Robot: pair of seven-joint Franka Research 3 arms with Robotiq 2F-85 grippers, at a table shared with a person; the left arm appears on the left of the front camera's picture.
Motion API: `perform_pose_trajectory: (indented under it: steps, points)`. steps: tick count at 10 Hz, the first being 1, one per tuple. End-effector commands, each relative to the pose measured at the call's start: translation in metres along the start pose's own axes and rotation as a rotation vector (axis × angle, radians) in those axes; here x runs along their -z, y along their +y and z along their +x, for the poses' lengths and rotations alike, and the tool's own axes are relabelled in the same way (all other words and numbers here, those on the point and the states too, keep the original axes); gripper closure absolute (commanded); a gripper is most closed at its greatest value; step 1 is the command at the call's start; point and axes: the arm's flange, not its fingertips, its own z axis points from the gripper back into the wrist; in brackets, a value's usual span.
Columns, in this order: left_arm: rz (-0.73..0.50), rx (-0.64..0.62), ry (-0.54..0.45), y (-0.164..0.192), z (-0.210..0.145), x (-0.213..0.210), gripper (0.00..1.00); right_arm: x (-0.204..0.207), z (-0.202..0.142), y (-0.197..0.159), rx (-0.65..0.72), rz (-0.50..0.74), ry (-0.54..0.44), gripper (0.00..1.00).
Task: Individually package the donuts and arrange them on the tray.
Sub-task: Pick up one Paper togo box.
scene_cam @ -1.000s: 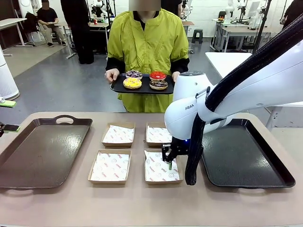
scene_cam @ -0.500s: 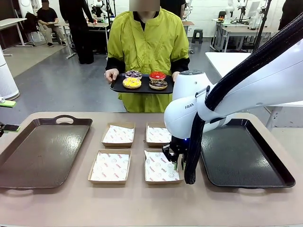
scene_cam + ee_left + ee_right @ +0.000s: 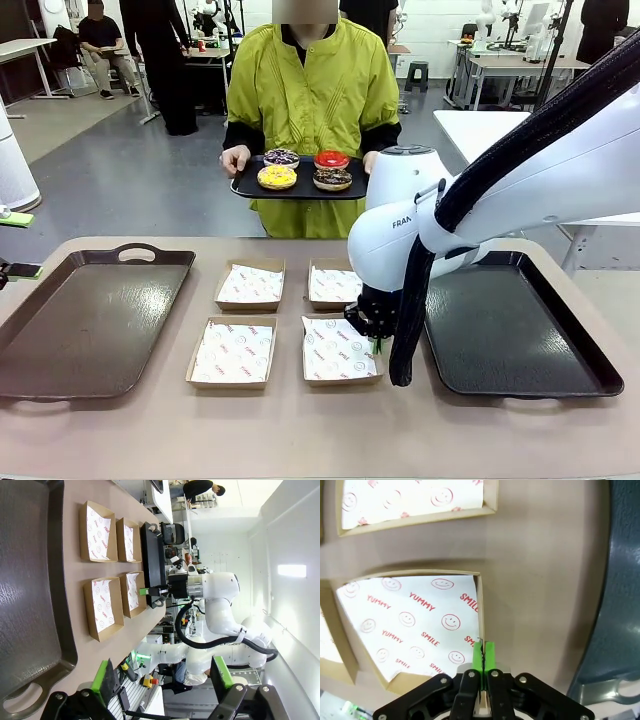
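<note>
Donuts (image 3: 305,169): four, in two rows on a black serving tray (image 3: 300,192) that the person's hands (image 3: 236,158) hold beyond the far worktop edge. None boxed yet. Judged light and soft, with sticky glaze that mars easily and sprinkles likely to shed. Best hold: low on the outer flanks, with a gentle squeeze and pads clear of the topping.

Right tool (image 3: 483,647): pads together on the thin right wall of the near-right box (image 3: 410,625), about midway along it. The cardboard looks light and flimsy, so the wall may bend if dragged fast. The paper liner sits loose inside.

Left tool (image 3: 163,677): fingers wide apart, holding nothing, raised well above the table on the brown tray's side.

Room: three other boxes (image 3: 250,285) sit just beside, with narrow gaps. The dark tray (image 3: 520,330) rim lies near the held box's right side. The bare worktop (image 3: 300,430) strip toward the robot is the open side.
</note>
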Motion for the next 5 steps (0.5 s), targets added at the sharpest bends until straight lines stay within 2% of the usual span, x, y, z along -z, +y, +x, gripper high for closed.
perform_pose_trajectory:
  steps: [1, 3, 5]
  points:
    - [-0.012, 0.007, -0.002, -0.001, -0.001, -0.003, 0.00, -0.037, -0.015, 0.008, 0.009, -0.004, -0.014, 1.00]
    - [-0.012, 0.007, -0.002, -0.001, -0.001, -0.003, 0.00, -0.115, -0.024, 0.022, -0.070, -0.050, -0.021, 1.00]
    - [-0.012, 0.007, -0.002, -0.001, -0.001, -0.003, 0.00, -0.176, -0.001, 0.028, -0.063, -0.089, 0.015, 1.00]
